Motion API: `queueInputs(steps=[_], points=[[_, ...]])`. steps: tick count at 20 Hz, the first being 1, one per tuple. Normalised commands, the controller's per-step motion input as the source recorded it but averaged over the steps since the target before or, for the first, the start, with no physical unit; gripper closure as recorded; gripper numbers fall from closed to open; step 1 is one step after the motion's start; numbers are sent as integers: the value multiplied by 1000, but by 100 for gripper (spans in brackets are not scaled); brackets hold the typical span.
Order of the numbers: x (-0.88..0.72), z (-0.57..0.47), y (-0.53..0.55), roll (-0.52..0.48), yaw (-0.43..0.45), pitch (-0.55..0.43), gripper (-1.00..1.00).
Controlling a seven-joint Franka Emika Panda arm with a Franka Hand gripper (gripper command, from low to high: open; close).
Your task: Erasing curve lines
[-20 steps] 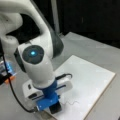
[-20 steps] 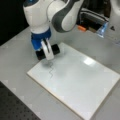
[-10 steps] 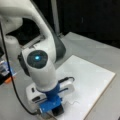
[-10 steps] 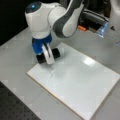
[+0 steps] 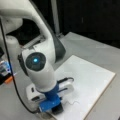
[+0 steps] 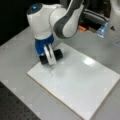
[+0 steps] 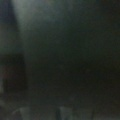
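- In a front view, the white Franka arm with a blue wrist collar reaches down over the near left corner of the flat white rectangular board (image 5: pixel 90 82). Its gripper (image 5: pixel 56 108) sits low at the board's edge, closed around a black rectangular eraser block (image 5: pixel 58 109). The thin dark grey wavy curve lines (image 5: pixel 71 103) lie on the board just to the right of the block, seemingly apart from it. A black cable (image 5: pixel 11 75) hangs at the left, and orange and blue clutter (image 5: pixel 6 72) sits on the grey table (image 5: pixel 95 50). No writing is legible.
- In a front view, the gripper (image 6: pixel 50 58) shows 1 white finger (image 6: pixel 50 57) across the black eraser block (image 6: pixel 51 56), which it grips at the board's (image 6: pixel 82 85) far left edge. The curve lines (image 6: pixel 51 72) run just below the block. Orange and blue items (image 6: pixel 101 28) lie behind the arm on the table (image 6: pixel 17 50).
- The wrist view is dark and blurred; nothing can be made out.
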Motion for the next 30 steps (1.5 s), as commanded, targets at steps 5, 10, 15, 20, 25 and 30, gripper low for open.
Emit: queueInputs(steps=[5, 10, 15, 20, 25, 30], points=[[-171, -201, 79, 53, -69, -210, 100], [-97, -175, 45, 53, -59, -209, 100], [3, -200, 18, 72, -48, -196, 100], [17, -225, 33, 104, -33, -131, 100], [56, -224, 70, 125, -38, -98, 100], [101, -223, 117, 132, -68, -71, 100]])
